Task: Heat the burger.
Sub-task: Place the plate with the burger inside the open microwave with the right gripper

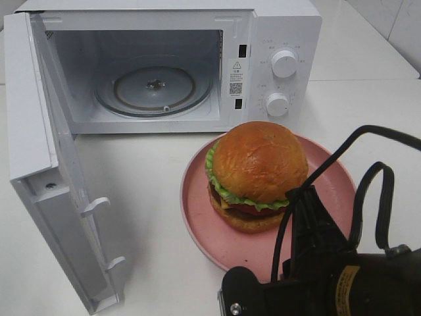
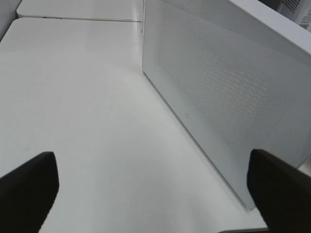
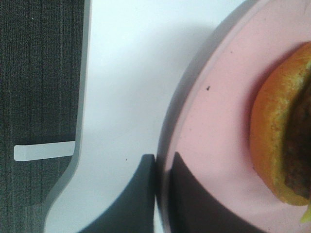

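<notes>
Two round knobs (image 1: 284, 63), one above the other, mark the control panel of a white microwave oven (image 1: 276, 33) standing at the back of a white bench (image 1: 145, 191). The oven's door (image 1: 39, 131) is swung fully open to the left in the high view, exposing the glass turntable (image 1: 154, 89) on the cavity floor. Two latch hooks (image 1: 95, 206) project from the door's inner edge.

The burger (image 1: 258, 172) sits upright on a pink plate (image 1: 200, 217), toward the plate's far half. The plate is held up above the bench just in front of the oven, outside the cavity. Bun, lettuce, tomato and patty are all visible in the stack.

The right arm (image 1: 329, 276), black and trailing looped cables (image 1: 385, 197), reaches in from the near right corner to the plate's near edge. In its wrist view the right end effector (image 3: 163, 162) shows two dark fingers (image 3: 138, 194) close together astride the plate's rim. One finger lies outside over the bench and the other over the pink floor. The rim fills the gap between them, so they appear clamped on it.

The left end effector (image 2: 155, 194) has its fingertips far apart. It hovers over bare bench beside the door's dot-patterned outer face.
</notes>
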Controlling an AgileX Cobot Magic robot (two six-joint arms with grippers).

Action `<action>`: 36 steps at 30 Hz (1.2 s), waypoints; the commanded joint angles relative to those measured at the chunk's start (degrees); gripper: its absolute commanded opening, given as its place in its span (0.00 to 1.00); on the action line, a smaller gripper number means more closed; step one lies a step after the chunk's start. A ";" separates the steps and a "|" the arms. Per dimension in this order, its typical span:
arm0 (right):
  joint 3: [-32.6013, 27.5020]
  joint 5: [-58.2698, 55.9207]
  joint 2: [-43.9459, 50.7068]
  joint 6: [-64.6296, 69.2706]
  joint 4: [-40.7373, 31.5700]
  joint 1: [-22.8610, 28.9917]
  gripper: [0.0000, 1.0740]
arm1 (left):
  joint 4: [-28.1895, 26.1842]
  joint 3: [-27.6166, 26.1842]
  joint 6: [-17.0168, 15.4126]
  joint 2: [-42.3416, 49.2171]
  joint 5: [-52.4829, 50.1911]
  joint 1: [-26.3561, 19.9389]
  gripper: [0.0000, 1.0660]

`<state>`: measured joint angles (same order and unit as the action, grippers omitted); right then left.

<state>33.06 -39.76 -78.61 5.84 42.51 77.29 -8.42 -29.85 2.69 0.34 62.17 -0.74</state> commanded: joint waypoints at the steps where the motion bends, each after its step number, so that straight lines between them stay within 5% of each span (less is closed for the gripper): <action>1: -0.11 1.55 0.52 -2.41 3.15 -1.83 0.00 | -0.34 0.17 0.00 0.97 -0.74 0.29 0.92; 16: -0.11 11.75 0.52 -23.89 2.69 -14.61 0.00 | -0.34 0.17 0.00 0.97 -0.74 0.29 0.92; 36: -0.06 21.31 0.52 -60.62 -19.08 -30.42 0.00 | -0.34 0.17 0.00 0.97 -0.74 0.29 0.92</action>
<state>33.00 -21.49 -78.72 -52.88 23.43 47.38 -8.42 -29.85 2.69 0.34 62.17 -0.74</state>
